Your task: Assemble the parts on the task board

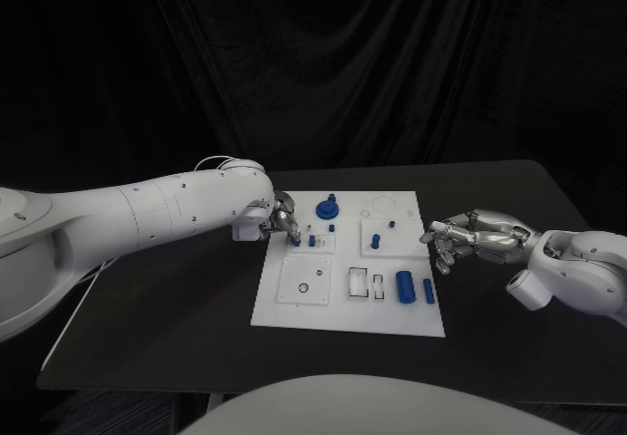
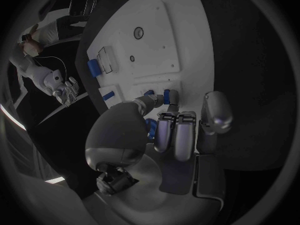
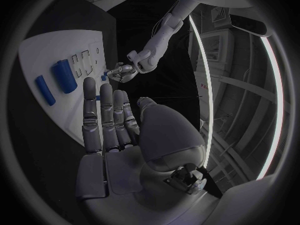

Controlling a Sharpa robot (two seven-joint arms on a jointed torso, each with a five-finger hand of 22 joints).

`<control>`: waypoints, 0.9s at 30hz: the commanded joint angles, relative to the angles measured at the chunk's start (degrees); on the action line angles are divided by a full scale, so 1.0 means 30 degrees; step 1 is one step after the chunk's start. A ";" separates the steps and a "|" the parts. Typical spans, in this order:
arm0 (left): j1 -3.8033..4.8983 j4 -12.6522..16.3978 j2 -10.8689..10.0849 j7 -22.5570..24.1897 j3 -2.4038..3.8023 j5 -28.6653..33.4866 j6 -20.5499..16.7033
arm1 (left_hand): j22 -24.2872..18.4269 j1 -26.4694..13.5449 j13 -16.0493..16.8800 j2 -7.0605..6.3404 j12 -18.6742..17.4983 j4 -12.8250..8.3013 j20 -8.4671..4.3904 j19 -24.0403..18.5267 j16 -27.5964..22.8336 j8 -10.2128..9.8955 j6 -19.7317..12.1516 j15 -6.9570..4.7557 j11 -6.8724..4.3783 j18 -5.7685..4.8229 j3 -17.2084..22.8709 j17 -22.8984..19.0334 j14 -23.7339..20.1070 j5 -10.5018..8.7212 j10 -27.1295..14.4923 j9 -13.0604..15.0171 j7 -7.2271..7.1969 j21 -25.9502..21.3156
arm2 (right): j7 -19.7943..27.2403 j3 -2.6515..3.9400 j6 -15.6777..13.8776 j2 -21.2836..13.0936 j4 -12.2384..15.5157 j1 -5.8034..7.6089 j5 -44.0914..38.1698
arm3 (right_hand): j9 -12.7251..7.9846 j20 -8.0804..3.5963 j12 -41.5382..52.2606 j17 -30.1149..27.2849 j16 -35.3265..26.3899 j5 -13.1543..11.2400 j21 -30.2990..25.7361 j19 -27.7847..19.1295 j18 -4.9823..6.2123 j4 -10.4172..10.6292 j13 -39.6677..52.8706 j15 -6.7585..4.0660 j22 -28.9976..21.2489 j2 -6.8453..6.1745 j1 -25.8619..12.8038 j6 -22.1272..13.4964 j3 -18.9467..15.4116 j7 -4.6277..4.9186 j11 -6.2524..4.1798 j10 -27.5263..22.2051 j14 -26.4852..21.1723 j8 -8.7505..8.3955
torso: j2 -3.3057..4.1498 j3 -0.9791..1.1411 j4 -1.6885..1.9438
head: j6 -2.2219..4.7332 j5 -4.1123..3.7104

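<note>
Board (image 1: 294, 313) sits mid-surface (image 1: 157, 326), white, near edge toward the robot. Near row on it: a square plate with a small ring (image 1: 304, 289), two empty rectangular slots, then a fat blue cylinder (image 1: 407, 286) lying flat with a thin blue rod (image 1: 429, 290) just beside it.

Right hand (image 1: 467, 237) hovers off the board's right edge, level with the middle row. Fingers (image 3: 100, 115) straight and apart, holding nothing, no contact with the board.

Left hand (image 1: 274, 220) is at the board's left edge, middle row. Fingers (image 2: 167, 97) curled in with tips on a small blue peg (image 1: 295, 238); can't tell whether it's gripped or only touched. Second short peg (image 1: 311, 241) just beside it, another peg (image 1: 375, 241) upright mid-board.

Far row: blue knob (image 1: 327, 209) standing upright, then a faint round recess (image 1: 388, 205) to its right.
</note>
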 commanded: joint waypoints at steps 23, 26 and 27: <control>-0.0401 0.0191 0.0033 -0.0258 -0.0060 0.0068 0.0532 | 0.2554 -0.0086 0.4262 0.0145 -0.0243 -0.0518 0.0020 -0.0347 -0.0020 -0.0026 0.0063 -0.0021 0.0030 -0.0189 0.0646 0.5032 0.2018 -0.0097 0.0965 -0.0014 -0.0266 -0.0372 | -0.0463 0.0011 0.0325 -0.0034 0.0009 -0.0048 0.0002 | 0.0032 -0.0006 0.0116 -0.0052 0.0099 -0.0101 0.0044 -0.0180 0.0313 0.0006 -0.0041 0.0020 0.0053 0.0098 -0.0045 -0.0200 -0.0111 -0.0036 -0.0016 -0.0219 -0.0189 0.0134 | -0.0010 0.0006 -0.0015 | 0.0001 0.0034; -0.0432 0.0150 0.0002 -0.0363 -0.0060 0.0068 0.0560 | 0.2494 -0.0290 0.4210 0.0167 -0.0323 -0.0527 0.0059 -0.0490 -0.0020 -0.0153 -0.0045 0.0015 0.0062 -0.0155 0.0535 0.5032 0.2018 -0.0911 0.0884 -0.0110 -0.0246 -0.0559 | -0.0493 0.0011 0.0342 -0.0028 0.0002 -0.0048 0.0002 | 0.0032 -0.0006 0.0116 -0.0052 0.0099 -0.0101 0.0044 -0.0180 0.0313 0.0006 -0.0041 0.0020 0.0053 0.0098 -0.0045 -0.0200 -0.0111 -0.0036 -0.0016 -0.0219 -0.0189 0.0134 | -0.0015 -0.0001 -0.0020 | 0.0001 0.0043; -0.0440 0.0147 -0.0009 -0.0361 -0.0060 0.0068 0.0549 | 0.2490 -0.0362 0.4206 0.0189 -0.0329 -0.0498 0.0070 -0.0505 -0.0020 -0.0179 -0.0047 0.0022 0.0065 -0.0153 0.0466 0.5032 0.2018 -0.1258 0.0878 -0.0138 -0.0256 -0.0570 | -0.0501 0.0011 0.0347 -0.0027 0.0001 -0.0048 0.0002 | 0.0032 -0.0006 0.0116 -0.0052 0.0099 -0.0101 0.0044 -0.0180 0.0313 0.0006 -0.0041 0.0020 0.0053 0.0098 -0.0045 -0.0200 -0.0111 -0.0036 -0.0016 -0.0219 -0.0189 0.0134 | -0.0014 -0.0001 -0.0020 | 0.0001 0.0045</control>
